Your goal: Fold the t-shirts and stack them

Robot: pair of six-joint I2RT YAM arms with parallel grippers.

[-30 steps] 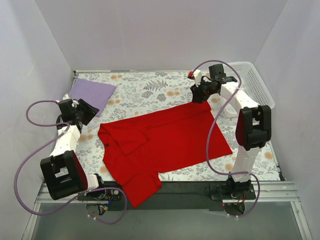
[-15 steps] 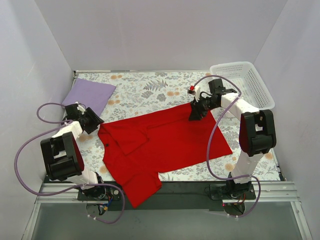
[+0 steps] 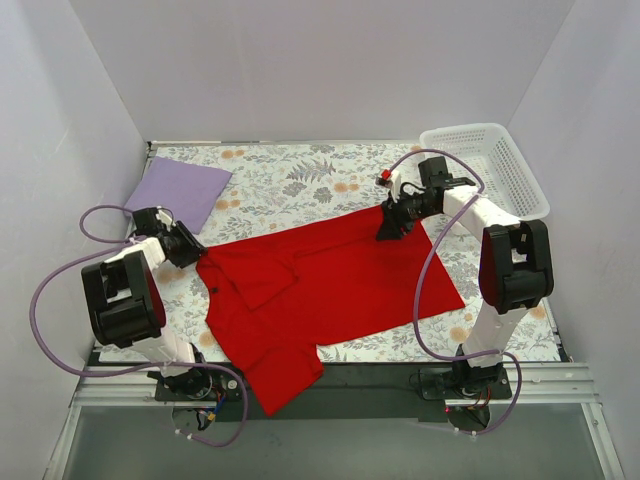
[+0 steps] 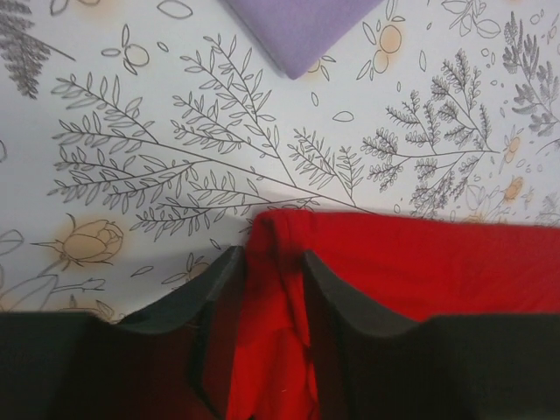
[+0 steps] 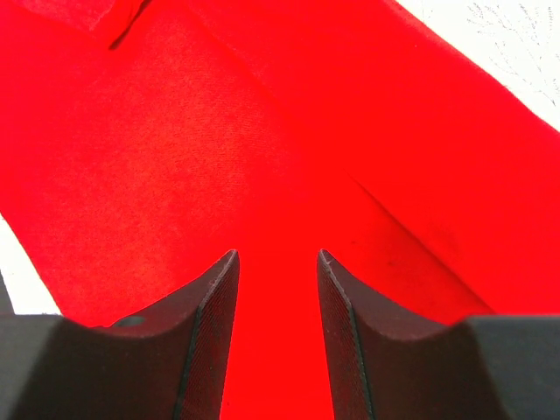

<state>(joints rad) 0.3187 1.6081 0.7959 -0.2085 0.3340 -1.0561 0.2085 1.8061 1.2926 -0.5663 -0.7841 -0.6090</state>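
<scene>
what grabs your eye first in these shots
A red t-shirt sprawls across the floral table, its bunched left edge between the fingers of the left gripper, the right gripper open over its far edge. A lilac t-shirt lies in the far left corner, a white basket far right.

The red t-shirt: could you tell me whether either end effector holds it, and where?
The left end effector is closing around a fold, not yet holding it, at the left edge of the red t-shirt; the right end effector stands open over flat cloth.

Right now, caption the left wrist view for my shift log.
Left gripper straddling a bunched edge of the red t-shirt on the floral tablecloth, corner of the lilac t-shirt beyond.
</scene>
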